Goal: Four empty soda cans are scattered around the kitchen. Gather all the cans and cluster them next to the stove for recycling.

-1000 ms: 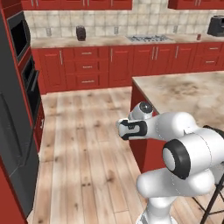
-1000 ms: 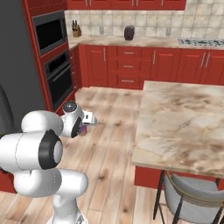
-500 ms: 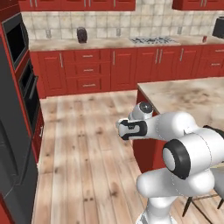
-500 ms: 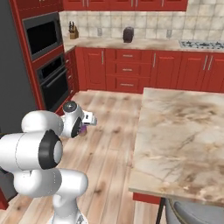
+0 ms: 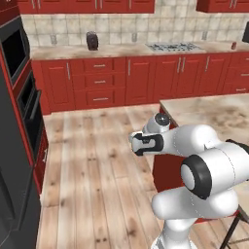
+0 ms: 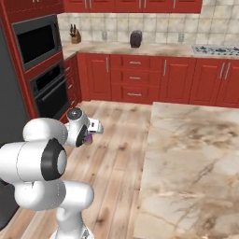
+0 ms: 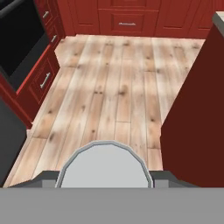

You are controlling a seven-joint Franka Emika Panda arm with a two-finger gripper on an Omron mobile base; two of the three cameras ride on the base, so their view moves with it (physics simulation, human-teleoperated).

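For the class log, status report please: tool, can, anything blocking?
Tool shut on purple can. Stove on far counter. Island close alongside.

Cabinets (image 5: 99, 82): red fronts, small silver handles. Counters (image 6: 196, 158): beige marbling with brown veins. Wall tiles (image 5: 126, 31): tan, mottled. Floor (image 7: 113, 87): light wood planks, darker knots. Wall oven (image 6: 39, 44), upper left of the right base view: black front. Stove (image 5: 174, 47), upper right: silver-grey, black grates. Can (image 5: 234, 45), far upper right: red. Can top (image 7: 105, 168), bottom of hand view: silvery grey.
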